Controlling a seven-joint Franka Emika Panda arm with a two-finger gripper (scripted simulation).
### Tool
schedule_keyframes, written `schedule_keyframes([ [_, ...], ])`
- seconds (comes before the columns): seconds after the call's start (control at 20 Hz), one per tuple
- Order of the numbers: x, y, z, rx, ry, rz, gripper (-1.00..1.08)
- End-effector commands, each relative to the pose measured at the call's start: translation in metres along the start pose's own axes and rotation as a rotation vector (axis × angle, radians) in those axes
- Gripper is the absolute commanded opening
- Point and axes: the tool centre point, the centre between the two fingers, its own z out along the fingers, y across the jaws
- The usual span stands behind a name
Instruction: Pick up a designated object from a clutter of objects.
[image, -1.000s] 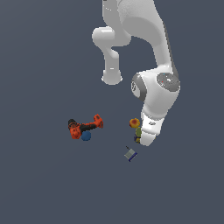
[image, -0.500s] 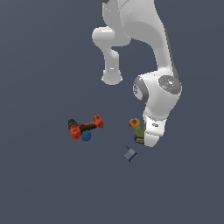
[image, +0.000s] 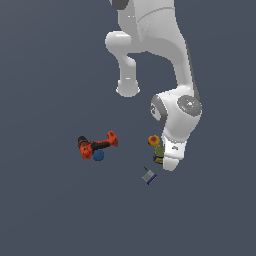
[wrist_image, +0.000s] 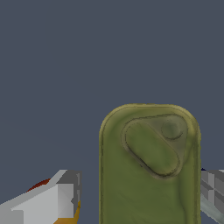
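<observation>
The designated object fills the wrist view with its olive-green top, and it lies between my two fingers. One grey finger stands a small gap off one long side; the other finger is right at the opposite side. My gripper is open around it. In the exterior view the gripper hangs low over the same box, which the white hand partly covers. The rest of the clutter of objects is spread around it.
A red-and-yellow round object sits just behind the box. A grey-blue block lies a little in front of it. An orange-red and black drill and a blue ball lie further toward the exterior view's left.
The arm has lowered slightly over the box, bringing the hand closer to the floor. The objects have stayed in place.
</observation>
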Motion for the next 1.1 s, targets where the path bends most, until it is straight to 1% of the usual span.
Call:
schedule_keyframes([
  [0.0,0.0,-0.0001,0.0112,0.0,0.0,-0.001,1.0],
  [0.25,0.0005,0.0007,0.0187,0.0,0.0,-0.002,1.0],
  [0.3,0.0005,0.0007,0.0187,0.0,0.0,-0.002,-1.0],
  [0.85,-0.0001,0.0012,0.0177,-0.002,0.0,-0.001,-1.0],
  [1.05,-0.0052,0.0013,0.0131,-0.002,0.0,-0.001,-1.0],
])
